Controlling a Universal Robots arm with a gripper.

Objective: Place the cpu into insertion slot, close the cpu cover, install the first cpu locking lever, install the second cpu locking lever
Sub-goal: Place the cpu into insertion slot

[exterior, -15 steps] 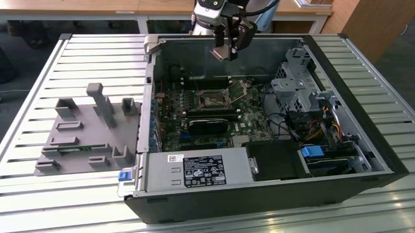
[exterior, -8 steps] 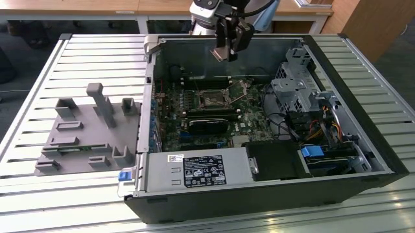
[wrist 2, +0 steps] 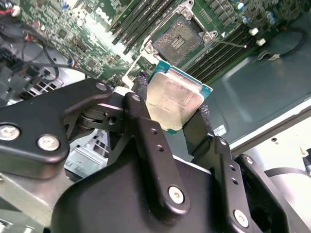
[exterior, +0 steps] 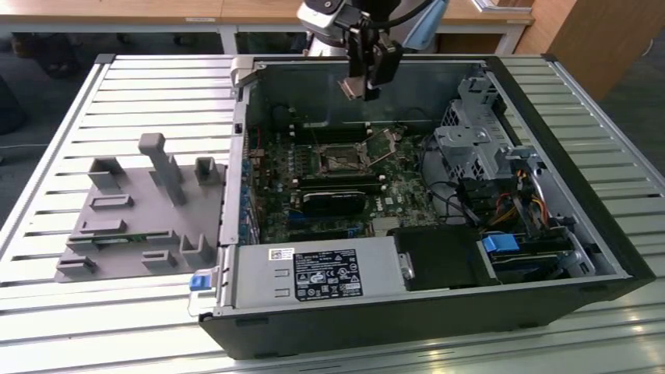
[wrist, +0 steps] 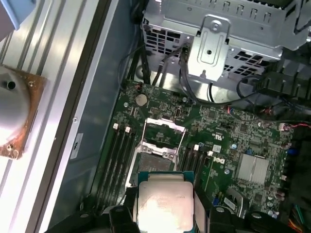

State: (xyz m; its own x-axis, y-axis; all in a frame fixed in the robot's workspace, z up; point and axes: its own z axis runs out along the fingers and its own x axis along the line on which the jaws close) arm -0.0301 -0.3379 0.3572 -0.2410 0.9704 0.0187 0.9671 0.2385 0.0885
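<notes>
My gripper [exterior: 366, 84] hangs above the far end of the open computer case, shut on the cpu [wrist 2: 175, 99]. The cpu's dull silver top faces the camera in both wrist views, and black fingers [wrist 2: 146, 126] press on two opposite edges of it. The cpu [wrist: 164, 206] is in the air, well above the green board. The insertion slot [exterior: 338, 161] lies open in the middle of the board, with a dark centre and a silvery rim [wrist 2: 177, 41]. The cpu cover [wrist: 167, 124] is swung up off the slot [wrist: 155, 161], standing at one end of it.
Long black memory slots [wrist: 121, 153] flank the socket. A silver drive cage [exterior: 478, 148] fills the case on the exterior view's right, and the power supply [exterior: 317, 273] lies at the near side. A grey fixture [exterior: 135, 210] sits on the slatted table [exterior: 104, 327].
</notes>
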